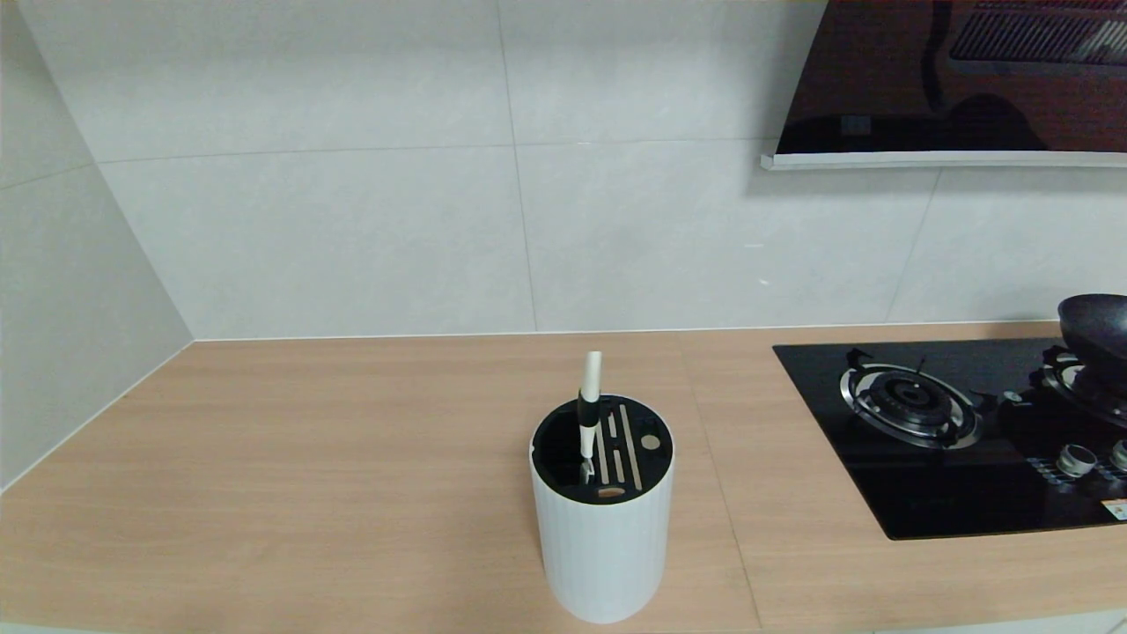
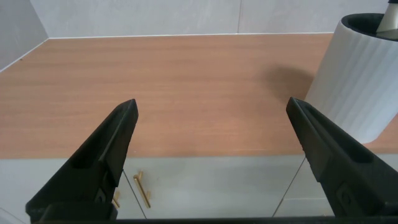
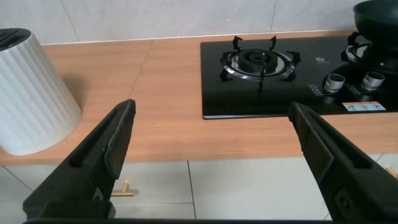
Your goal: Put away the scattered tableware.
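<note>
A white ribbed holder (image 1: 603, 546) with a black slotted top stands upright, ahead of and between the left gripper (image 2: 211, 107) and right gripper (image 3: 211, 107). A white-and-black-handled utensil (image 1: 588, 401) stands nearly upright in its open compartment.

A black gas hob (image 1: 951, 440) is set into the wooden countertop (image 1: 352, 458); a dark pan (image 1: 1096, 330) sits on its right burner; a range hood (image 1: 951, 79) hangs above.

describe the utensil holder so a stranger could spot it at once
Find the wooden counter and the black gas hob at its right end. Left of the hob, near the front edge, stands a tall white ribbed holder with a black slotted top; one white-handled utensil sticks out.
</note>
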